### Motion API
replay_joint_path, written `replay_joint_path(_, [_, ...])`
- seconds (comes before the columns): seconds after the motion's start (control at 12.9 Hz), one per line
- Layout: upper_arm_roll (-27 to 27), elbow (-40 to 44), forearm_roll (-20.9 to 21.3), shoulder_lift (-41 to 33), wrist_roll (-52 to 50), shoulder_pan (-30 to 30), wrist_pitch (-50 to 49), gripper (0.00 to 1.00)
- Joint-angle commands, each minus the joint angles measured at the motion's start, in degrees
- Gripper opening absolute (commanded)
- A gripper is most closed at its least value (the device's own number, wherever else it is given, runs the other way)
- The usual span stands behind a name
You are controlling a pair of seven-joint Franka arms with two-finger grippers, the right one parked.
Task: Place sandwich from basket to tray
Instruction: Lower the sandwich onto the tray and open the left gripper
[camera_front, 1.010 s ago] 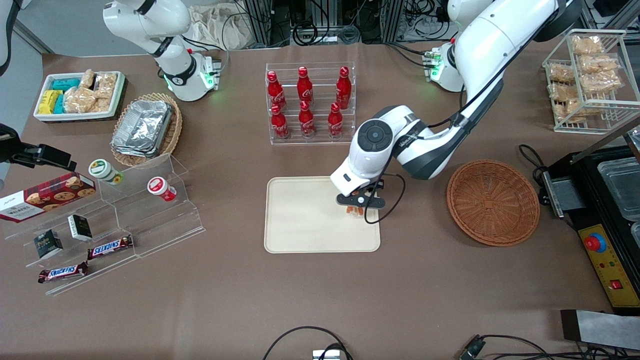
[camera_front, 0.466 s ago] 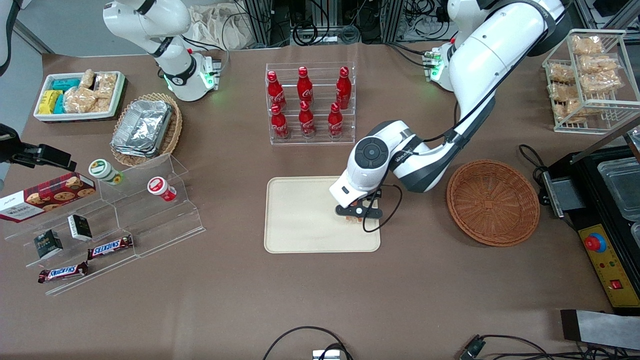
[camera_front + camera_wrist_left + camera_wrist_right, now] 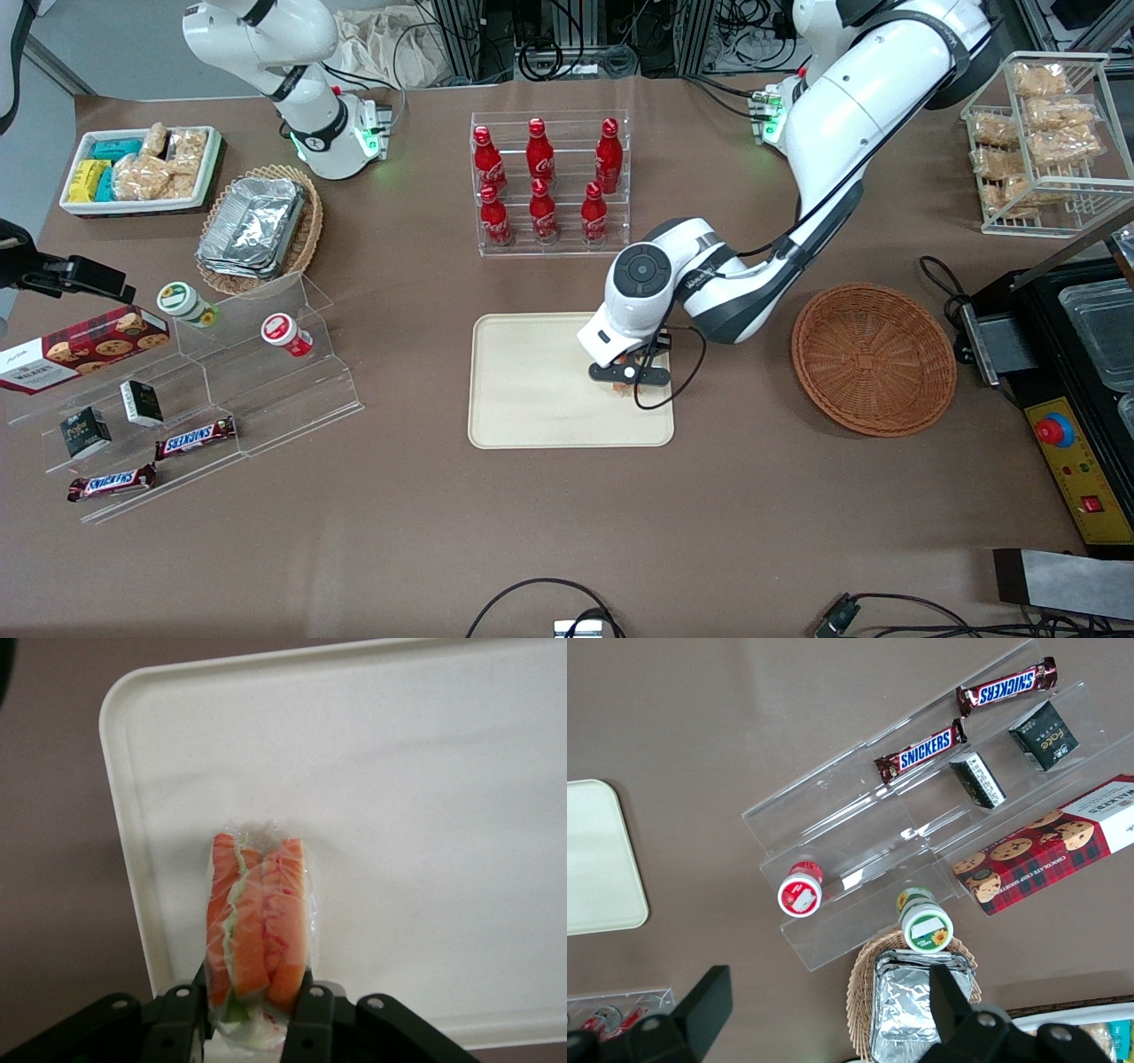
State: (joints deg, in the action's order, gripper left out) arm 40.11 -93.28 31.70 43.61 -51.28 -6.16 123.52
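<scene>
One clear-wrapped long sandwich (image 3: 259,921) with orange outer layers and a thread of green is the only thing the left arm's black two-finger gripper (image 3: 252,1014) has hold of. The fingers (image 3: 187,1019) are closed against the two flat outer faces, with the filling edge facing the wrist camera. Pinching it across the slices rather than along the filling looks like the sensible grip, since the outer faces give flat surfaces to press on and the wrap keeps the layers together.

In the front view the gripper (image 3: 630,374) hangs low over the flat rectangular cream-beige plastic tray (image 3: 532,381) with rounded corners, at about three o'clock on the tray's face, the side nearest the round reddish-brown wicker basket (image 3: 873,358). That spot is likely the shortest reach from basket to tray. The wrist view shows the sandwich inside the tray's low rim (image 3: 124,859), close to one rounded corner, so a release here should land it on the tray rather than on the brown tabletop (image 3: 567,532). Whether the sandwich already touches the tray surface cannot be told.

The basket, at three o'clock from the tray and well apart from it, shows only bare weave. Six red bottles in a clear acrylic rack (image 3: 549,186) stand at twelve o'clock from the tray, clear of the arm's path. Judging by this, the carry is nearly finished; lowering and opening remain.
</scene>
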Motion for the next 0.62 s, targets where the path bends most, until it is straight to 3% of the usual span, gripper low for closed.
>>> replay_joint_path(0.0, [-0.4,2.2,3.0,1.7,-3.6,-1.1,-1.0,0.46])
replay_joint_path(0.23, [-0.4,2.2,3.2,1.7,-3.9,-1.1,-1.0,0.68])
replay_joint_path(0.54, [-0.3,2.2,3.0,1.2,-4.1,-1.0,-1.1,0.75])
